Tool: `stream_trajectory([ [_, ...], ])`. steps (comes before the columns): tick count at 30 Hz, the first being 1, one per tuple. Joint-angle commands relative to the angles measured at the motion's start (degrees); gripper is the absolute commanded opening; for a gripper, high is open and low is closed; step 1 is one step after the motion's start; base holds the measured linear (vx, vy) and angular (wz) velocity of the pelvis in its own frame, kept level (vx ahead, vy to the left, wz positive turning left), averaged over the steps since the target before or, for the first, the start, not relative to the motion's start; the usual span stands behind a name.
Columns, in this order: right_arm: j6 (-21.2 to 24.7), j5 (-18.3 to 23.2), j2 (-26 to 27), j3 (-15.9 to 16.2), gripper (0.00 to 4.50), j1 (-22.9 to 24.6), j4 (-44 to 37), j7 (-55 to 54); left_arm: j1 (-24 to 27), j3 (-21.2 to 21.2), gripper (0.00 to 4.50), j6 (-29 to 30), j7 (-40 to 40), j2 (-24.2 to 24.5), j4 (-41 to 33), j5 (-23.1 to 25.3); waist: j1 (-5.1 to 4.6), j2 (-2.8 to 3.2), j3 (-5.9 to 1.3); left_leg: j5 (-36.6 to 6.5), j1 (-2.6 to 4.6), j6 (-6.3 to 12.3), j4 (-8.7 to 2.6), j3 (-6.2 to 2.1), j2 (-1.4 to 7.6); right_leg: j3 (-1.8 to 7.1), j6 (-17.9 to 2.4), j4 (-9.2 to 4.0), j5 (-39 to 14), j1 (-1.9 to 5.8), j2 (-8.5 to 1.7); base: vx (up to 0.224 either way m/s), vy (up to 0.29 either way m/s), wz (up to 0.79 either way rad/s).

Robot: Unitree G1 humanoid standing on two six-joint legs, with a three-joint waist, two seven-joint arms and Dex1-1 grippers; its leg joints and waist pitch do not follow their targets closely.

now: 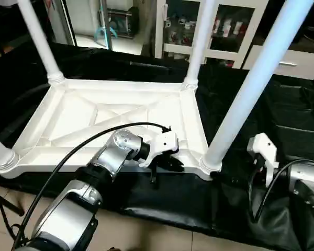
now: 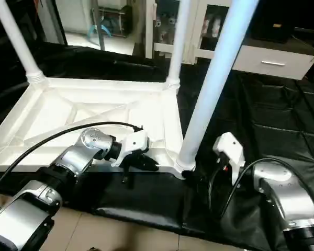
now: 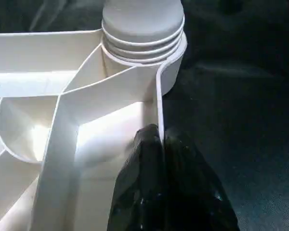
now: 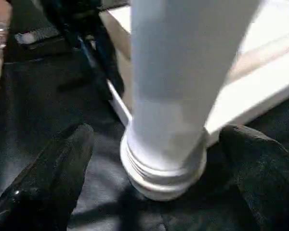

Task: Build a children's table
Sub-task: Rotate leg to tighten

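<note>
White plastic tabletop [image 1: 120, 112] lies upside down, its near rim pinched by the left tool [image 3: 159, 159], while the right tool [image 4: 149, 159] stands spread short of the leg [image 1: 251, 83] — if under-threaded, that leg could tilt once unsupported.

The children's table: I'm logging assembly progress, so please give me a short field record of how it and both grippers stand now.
tabletop: white, upside down on a black cover, ribbed underside up
legs standing in corner sockets: four, counting the stub at the near left corner
nearest leg: upright in the near right socket
left gripper: shut on the tabletop's near rim, beside that socket
right gripper: open, aimed at the nearest leg's base, not touching it
background: white cabinet with glass doors
</note>
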Motion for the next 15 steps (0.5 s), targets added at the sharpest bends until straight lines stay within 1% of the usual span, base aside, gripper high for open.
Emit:
stream_trajectory([
  [1, -0.7, -0.1, -0.1, 0.5, 4.49, -0.7, 0.4, 1.1, 1.0, -1.5, 0.00, 0.3, -1.7, -0.2, -1.0, -0.2, -0.04, -0.98, -3.32, -11.7, 0.55, 5.65, -4.47, -0.95, 2.61, 1.97, -14.3, -3.27, -12.5, 2.82, -2.41, 0.000, 0.000, 0.00],
  [2, -0.8, -0.2, -0.1, 0.7, 4.49, -0.9, 0.6, 1.3, 1.0, -1.5, 0.00, 0.3, -1.7, -0.2, -1.0, -0.1, -0.03, -0.95, -3.33, -11.4, 0.52, 5.75, -4.46, -0.97, 2.60, 1.96, -14.4, -3.17, -12.1, 2.86, -2.38, 0.000, 0.000, 0.00],
  [3, -1.6, -0.5, 0.1, 1.2, 4.32, -1.5, 1.5, 1.9, 1.1, -1.4, 0.00, 0.4, -1.6, -0.2, -1.2, 0.1, -0.05, -0.92, -3.33, -11.1, 0.50, 5.89, -4.42, -0.95, 2.58, 1.93, -14.6, -3.13, -11.8, 2.86, -2.40, 0.000, 0.000, 0.00],
  [4, -1.8, -0.7, 0.3, 1.5, 4.32, -1.9, 2.0, 2.2, 1.1, -1.3, 0.00, 0.5, -1.7, -0.1, -1.3, 0.1, 0.01, -0.77, -3.31, -11.2, 0.54, 5.87, -4.43, -0.95, 2.56, 1.92, -14.7, -3.20, -12.0, 2.85, -2.42, 0.000, 0.000, 0.00],
  [6, -3.2, -1.7, 0.5, 2.4, 4.11, -2.9, 3.8, 2.6, 1.1, -1.3, 0.00, 0.6, -1.7, 0.1, -1.4, 0.2, -0.02, -0.83, -3.28, -11.8, 0.51, 5.54, -4.46, -0.94, 2.54, 1.90, -14.5, -3.31, -12.8, 2.86, -2.45, 0.000, 0.000, 0.00],
  [9, -4.0, -2.5, 0.6, 3.1, 3.77, -3.9, 5.5, 3.3, 1.1, -1.4, 0.00, 0.8, -1.5, 0.2, -1.6, 0.3, 0.05, -0.86, -3.37, -11.3, 0.56, 5.52, -4.38, -0.92, 2.51, 1.89, -14.7, -3.15, -12.0, 2.90, -2.38, 0.000, 0.000, 0.00],
  [10, -4.2, -2.7, 0.7, 3.2, 3.77, -4.1, 5.9, 3.4, 1.1, -1.4, 0.00, 0.8, -1.4, 0.3, -1.7, 0.3, 0.03, -0.86, -3.40, -10.9, 0.51, 5.65, -4.36, -0.94, 2.52, 1.88, -14.9, -3.04, -11.4, 2.94, -2.38, 0.000, 0.000, 0.00],
  [11, -4.3, -2.8, 0.8, 3.2, 3.65, -4.4, 6.3, 3.5, 1.1, -1.4, 0.00, 0.8, -1.4, 0.2, -1.7, 0.4, 0.04, -0.86, -3.38, -10.7, 0.53, 5.74, -4.34, -0.90, 2.52, 1.91, -15.0, -3.05, -11.1, 2.92, -2.36, 0.000, 0.000, 0.00],
  [12, -4.4, -2.8, 0.9, 3.3, 3.65, -4.6, 6.7, 3.6, 1.1, -1.4, 0.00, 0.9, -1.3, 0.2, -1.7, 0.4, 0.04, -0.76, -3.40, -10.4, 0.54, 5.90, -4.33, -0.92, 2.55, 1.90, -15.2, -2.93, -10.5, 2.96, -2.36, 0.000, 0.000, 0.00],
  [14, -4.9, -3.3, 1.2, 3.9, 3.39, -5.4, 7.6, 3.9, 1.2, -1.6, 0.00, 1.0, -1.6, 0.4, -1.9, 0.5, 0.03, -0.82, -3.45, -10.1, 0.56, 6.19, -4.25, -0.86, 2.49, 1.87, -15.5, -2.84, -9.9, 2.98, -2.32, 0.000, 0.000, 0.00],
  [15, -5.1, -3.4, 1.2, 4.1, 3.30, -5.6, 7.8, 4.0, 1.2, -1.7, 0.00, 1.0, -1.8, 0.5, -1.9, 0.6, 0.08, -0.98, -3.46, -9.9, 0.53, 6.34, -4.23, -0.89, 2.52, 1.87, -15.6, -2.79, -9.9, 3.02, -2.40, 0.000, 0.000, 0.00],
])
